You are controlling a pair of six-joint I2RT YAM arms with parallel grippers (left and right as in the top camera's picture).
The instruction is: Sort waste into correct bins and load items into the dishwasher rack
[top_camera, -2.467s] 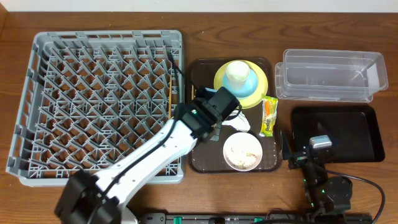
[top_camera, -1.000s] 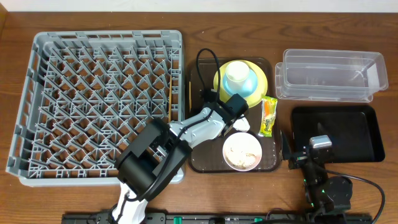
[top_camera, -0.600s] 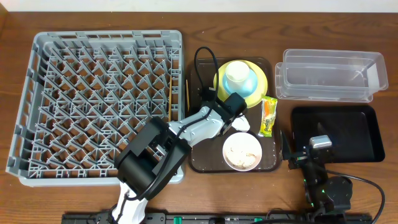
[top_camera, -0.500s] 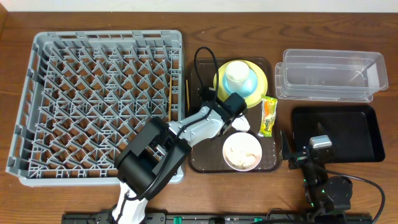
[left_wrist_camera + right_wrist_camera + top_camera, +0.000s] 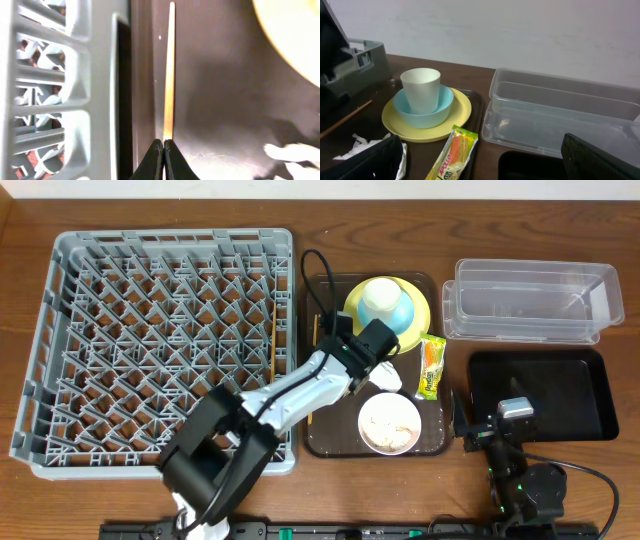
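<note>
Overhead and wrist views of the sorting bench (image 5: pixel 400 220), dark wood-grain. At left stands the large square grey plastic dishwasher rack (image 5: pixel 160 330), its floor a lattice of upright pegs; a second wooden chopstick (image 5: pixel 272 330) lies along its right side.

The left end effector (image 5: pixel 163 150) has its dark pointed tips pressed together on the middle of a thin, straight wooden chopstick (image 5: pixel 169 75). That chopstick runs over the left margin of the matte brown rectangular serving tray (image 5: pixel 225 100), just beside the rack wall.

On the tray:
- A round yellow plate (image 5: pixel 457 117) carries a light blue dish (image 5: pixel 442 107).
- A small white cup (image 5: pixel 420 87) stands upright in the dish.
- A crumpled white tissue (image 5: pixel 387 377) lies below the plate.
- A white bowl (image 5: pixel 390 423) holds whitish rice-like scraps.
- A glossy green-and-orange snack wrapper (image 5: pixel 454 152) lies flat at the tray's right edge.

To the right, a clear plastic rectangular tub (image 5: pixel 530 300) sits behind a shallow glossy black rectangular tray (image 5: pixel 545 390).

The right end effector (image 5: pixel 481 150), fingers (image 5: pixel 365 162) spread wide, holds nothing and sits near the bench's front edge.
</note>
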